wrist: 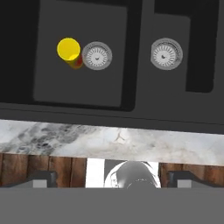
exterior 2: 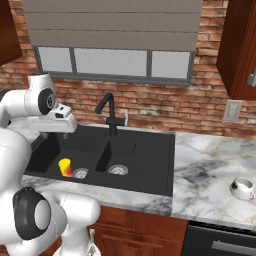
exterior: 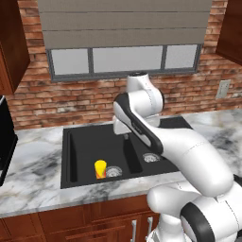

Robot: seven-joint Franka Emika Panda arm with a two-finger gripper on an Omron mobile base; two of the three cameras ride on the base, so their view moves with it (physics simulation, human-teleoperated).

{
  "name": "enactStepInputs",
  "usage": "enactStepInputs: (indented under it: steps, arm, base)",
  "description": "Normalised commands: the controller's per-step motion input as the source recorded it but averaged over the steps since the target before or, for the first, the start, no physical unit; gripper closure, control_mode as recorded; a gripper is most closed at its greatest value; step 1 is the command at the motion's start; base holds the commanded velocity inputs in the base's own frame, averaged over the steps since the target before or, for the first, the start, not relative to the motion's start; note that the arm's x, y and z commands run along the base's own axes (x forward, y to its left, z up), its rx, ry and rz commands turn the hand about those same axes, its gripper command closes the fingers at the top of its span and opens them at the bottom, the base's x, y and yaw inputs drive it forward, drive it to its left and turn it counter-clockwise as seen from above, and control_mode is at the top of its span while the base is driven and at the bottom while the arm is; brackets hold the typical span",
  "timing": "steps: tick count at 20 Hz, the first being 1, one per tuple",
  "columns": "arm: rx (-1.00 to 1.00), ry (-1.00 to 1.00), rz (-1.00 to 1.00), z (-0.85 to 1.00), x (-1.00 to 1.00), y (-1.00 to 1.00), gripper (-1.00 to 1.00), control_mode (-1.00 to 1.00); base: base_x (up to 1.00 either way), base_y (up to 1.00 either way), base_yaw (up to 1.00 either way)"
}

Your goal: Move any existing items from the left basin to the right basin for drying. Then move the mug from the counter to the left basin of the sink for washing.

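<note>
A small yellow cup with an orange-red base [exterior: 100, 168] [exterior 2: 65, 166] [wrist: 69, 50] stands upright in the wide left basin [exterior: 87, 144] [exterior 2: 67, 147] [wrist: 78, 89], right beside its silver drain [wrist: 96, 55]. The narrower right basin [exterior 2: 122, 150] [wrist: 166, 96] holds just its drain [wrist: 166, 53]. A white mug [exterior 2: 243, 188] sits on the marble counter [exterior 2: 200, 170] far to the right of the sink. My gripper [exterior: 124, 136] [wrist: 111, 179] hangs high over the sink's front edge, pointing straight down, open with nothing between its fingers. The cup lies ahead and to the left of it.
A black gooseneck faucet [exterior 2: 110, 112] rises behind the divider between the basins. A black appliance [exterior: 4, 142] stands on the counter at the far left. Brick wall, a window and dark upper cabinets [exterior 2: 240, 50] close off the back. Reddish cabinets sit below the counter.
</note>
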Motion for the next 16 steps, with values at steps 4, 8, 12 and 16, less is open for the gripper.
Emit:
enactStepInputs:
  steps: [4, 8, 12, 16]
  arm:
    - [-0.03, 0.08, 0.00, -0.24, 0.00, 0.12, -1.00, -1.00]
    - [-0.01, 0.06, 0.00, -0.23, 0.00, 0.08, -1.00, -1.00]
    - [0.00, 0.06, 0.00, -0.25, 0.00, 0.10, -1.00, -1.00]
    - [0.00, 0.04, 0.00, -0.24, 0.00, 0.03, -1.00, -1.00]
  base:
    - [0.00, 0.00, 0.00]
    - [0.00, 0.00, 0.00]
    - [0.00, 0.00, 0.00]
    - [0.00, 0.00, 0.00]
